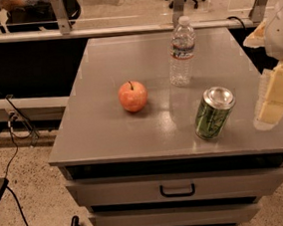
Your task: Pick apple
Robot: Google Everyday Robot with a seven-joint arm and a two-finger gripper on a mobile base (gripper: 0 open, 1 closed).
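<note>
Your grey cabinet top (108, 133) holds the apple (133, 96), stem up, well to the left of the gripper (271, 108) and apart from it. A green can (214, 113) stands just left of the gripper, and a water bottle (181, 51) stands left and farther back. The gripper hangs over the right edge; it is open.

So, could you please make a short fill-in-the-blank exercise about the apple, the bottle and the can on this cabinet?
1. In the camera view, the apple lies to the ___ of the green can.
2. The water bottle stands ___, farther back than both.
3. The gripper, at the right edge of the view, is closest to the ___.
Missing words: left; upright; can.
</note>
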